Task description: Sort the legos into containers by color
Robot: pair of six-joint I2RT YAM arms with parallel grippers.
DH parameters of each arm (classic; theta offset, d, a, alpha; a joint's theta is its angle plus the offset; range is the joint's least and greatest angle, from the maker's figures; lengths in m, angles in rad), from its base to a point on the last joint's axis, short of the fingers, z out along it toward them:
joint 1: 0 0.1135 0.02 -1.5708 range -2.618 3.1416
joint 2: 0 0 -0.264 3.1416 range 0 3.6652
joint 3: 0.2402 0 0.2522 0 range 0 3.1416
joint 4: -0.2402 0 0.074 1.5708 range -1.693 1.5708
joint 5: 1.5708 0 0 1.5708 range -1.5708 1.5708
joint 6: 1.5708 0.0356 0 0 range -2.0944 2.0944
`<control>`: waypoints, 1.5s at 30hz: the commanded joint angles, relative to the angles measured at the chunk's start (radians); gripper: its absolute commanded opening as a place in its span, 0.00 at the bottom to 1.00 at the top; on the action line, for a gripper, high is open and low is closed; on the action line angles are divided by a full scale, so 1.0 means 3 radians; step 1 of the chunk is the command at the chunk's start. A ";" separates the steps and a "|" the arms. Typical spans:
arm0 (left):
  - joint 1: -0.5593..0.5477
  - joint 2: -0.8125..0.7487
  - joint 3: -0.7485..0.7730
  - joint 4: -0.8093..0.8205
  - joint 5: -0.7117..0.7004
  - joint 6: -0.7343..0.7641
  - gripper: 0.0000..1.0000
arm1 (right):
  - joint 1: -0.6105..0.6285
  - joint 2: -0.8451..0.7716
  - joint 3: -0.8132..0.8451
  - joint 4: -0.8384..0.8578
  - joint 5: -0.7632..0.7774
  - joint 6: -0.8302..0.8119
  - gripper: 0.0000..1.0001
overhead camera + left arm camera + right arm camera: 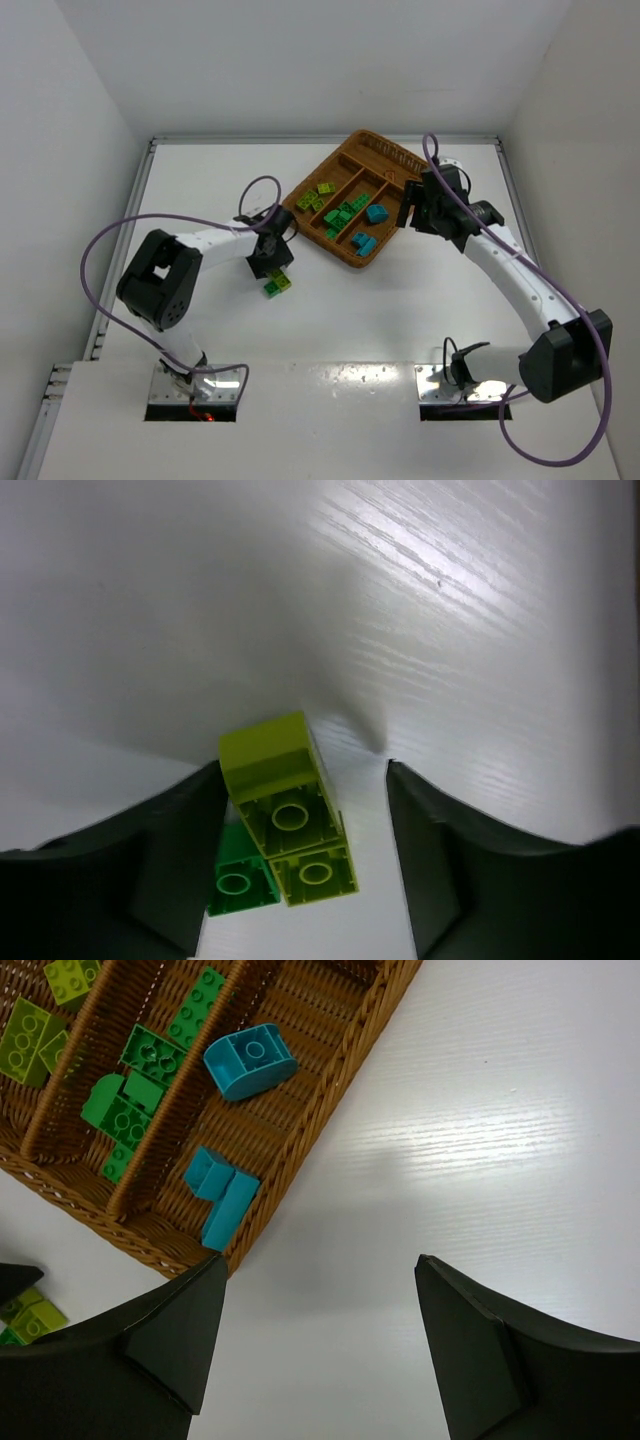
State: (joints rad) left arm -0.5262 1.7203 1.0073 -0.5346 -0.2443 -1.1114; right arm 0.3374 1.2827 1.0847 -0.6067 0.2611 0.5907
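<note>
The wicker tray [341, 161] holds the containers: lime legos [318, 195] in the left one, green legos [345, 214] in the middle one, cyan legos [371, 227] in the right one. On the table a lime lego [283, 785] lies on its side with a green lego [238, 880] against it. My left gripper [302, 765] is open around the lime lego; its left finger [165, 865] is close to the brick and a gap shows on the right. My right gripper [321, 1258] hangs open and empty over bare table beside the tray's cyan compartment [240, 1130].
White walls close in the table on the left, back and right. In the top view the left arm [215, 243] reaches in from the left and the right arm [510, 270] from the right. The tray's short end section [392, 155] lies at the back.
</note>
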 commanded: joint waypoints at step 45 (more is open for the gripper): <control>-0.0275 -0.0084 0.0549 -0.0048 0.0155 0.1798 0.83 | 0.0046 0.0117 -0.0057 0.0054 0.0004 0.0035 0.77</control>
State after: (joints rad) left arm -0.5678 1.7046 1.2251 -0.5526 -0.2111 -0.6052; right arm 0.3382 1.3121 1.0771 -0.6106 0.2752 0.5911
